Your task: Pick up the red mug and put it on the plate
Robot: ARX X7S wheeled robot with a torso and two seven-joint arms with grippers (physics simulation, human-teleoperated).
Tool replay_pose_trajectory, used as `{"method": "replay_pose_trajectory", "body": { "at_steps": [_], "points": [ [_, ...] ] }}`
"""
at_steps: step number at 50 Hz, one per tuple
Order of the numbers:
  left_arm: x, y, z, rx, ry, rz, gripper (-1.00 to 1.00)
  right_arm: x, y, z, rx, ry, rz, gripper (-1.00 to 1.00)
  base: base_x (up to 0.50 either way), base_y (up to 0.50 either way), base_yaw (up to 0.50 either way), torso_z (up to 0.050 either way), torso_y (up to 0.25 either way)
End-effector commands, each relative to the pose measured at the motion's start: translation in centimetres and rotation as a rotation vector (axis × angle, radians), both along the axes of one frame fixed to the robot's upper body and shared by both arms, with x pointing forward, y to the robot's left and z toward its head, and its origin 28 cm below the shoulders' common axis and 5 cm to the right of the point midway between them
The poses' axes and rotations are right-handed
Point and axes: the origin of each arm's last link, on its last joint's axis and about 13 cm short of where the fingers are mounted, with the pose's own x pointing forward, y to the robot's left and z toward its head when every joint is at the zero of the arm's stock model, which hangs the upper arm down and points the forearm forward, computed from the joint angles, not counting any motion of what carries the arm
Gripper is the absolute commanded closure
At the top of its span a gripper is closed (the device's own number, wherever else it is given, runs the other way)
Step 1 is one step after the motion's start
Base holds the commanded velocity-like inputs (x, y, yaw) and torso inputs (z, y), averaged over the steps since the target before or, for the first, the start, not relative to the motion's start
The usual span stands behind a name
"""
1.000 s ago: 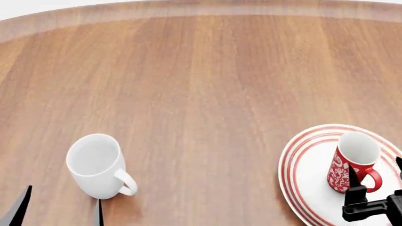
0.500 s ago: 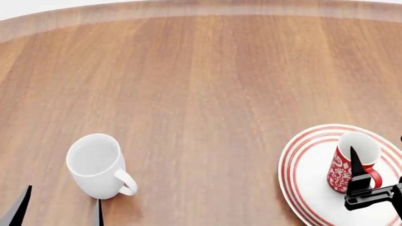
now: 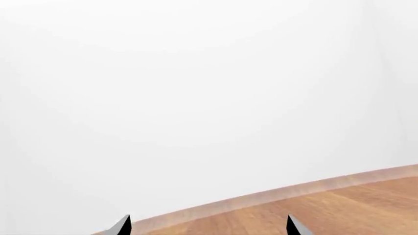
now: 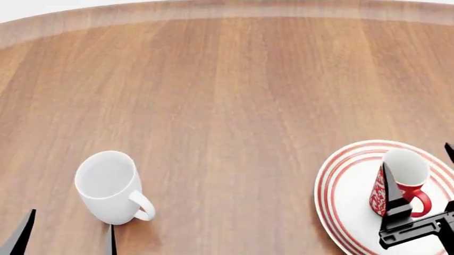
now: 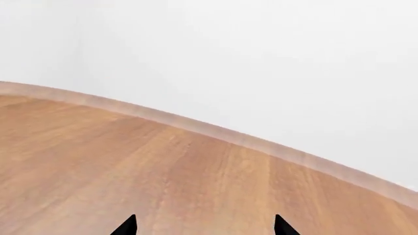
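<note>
Red mug (image 4: pixel 398 183): upright on the plate (image 4: pixel 347 202), handle to the near right, free of both claws.
Right gripper (image 4: pixel 418 178): above the mug, fingers spread wide, one dark tip crossing the mug's side in the head view.
Left gripper (image 4: pixel 67 234): low at the near edge, tips apart, empty.
White mug (image 4: pixel 108 187): on the table (image 4: pixel 227 95), well apart from the plate.

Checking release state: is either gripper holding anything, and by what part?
Nothing held. Right gripper is open beside the red mug, which stands on the plate. Left gripper is open, empty.
</note>
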Motion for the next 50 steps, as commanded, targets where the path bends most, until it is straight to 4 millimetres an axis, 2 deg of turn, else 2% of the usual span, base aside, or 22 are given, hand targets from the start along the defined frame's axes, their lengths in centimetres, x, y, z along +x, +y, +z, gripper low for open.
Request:
{"method": "replay_pose_trajectory", "body": {
  "at_steps": [1, 22, 31, 42, 50],
  "points": [
    [0.0, 0.0, 0.0, -0.001, -0.001, 0.002, -1.00, -1.5, 1.1, 1.0, -0.017, -0.038, 0.042, -1.00, 0.00, 0.00, 0.00, 0.000, 0.000],
    [0.0, 0.0, 0.0, -0.001, -0.001, 0.001, -1.00, -4.7, 2.7, 1.9, -0.075, -0.119, 0.146, -1.00, 0.00, 0.00, 0.00, 0.000, 0.000],
    [0.0, 0.0, 0.0, 0.000, -0.002, 0.001, -1.00, -5.4, 3.0, 2.2, -0.078, -0.138, 0.169, -1.00, 0.00, 0.00, 0.00, 0.000, 0.000],
    [0.0, 0.0, 0.0, -0.001, -0.005, -0.001, -1.00, -7.5, 3.8, 2.7, -0.101, -0.192, 0.226, -1.00, 0.00, 0.00, 0.00, 0.000, 0.000],
    [0.0, 0.0, 0.0, 0.000, -0.007, -0.001, -1.00, -7.9, 3.9, 2.8, -0.110, -0.210, 0.237, -1.00, 0.00, 0.00, 0.00, 0.000, 0.000]
  ]
}}
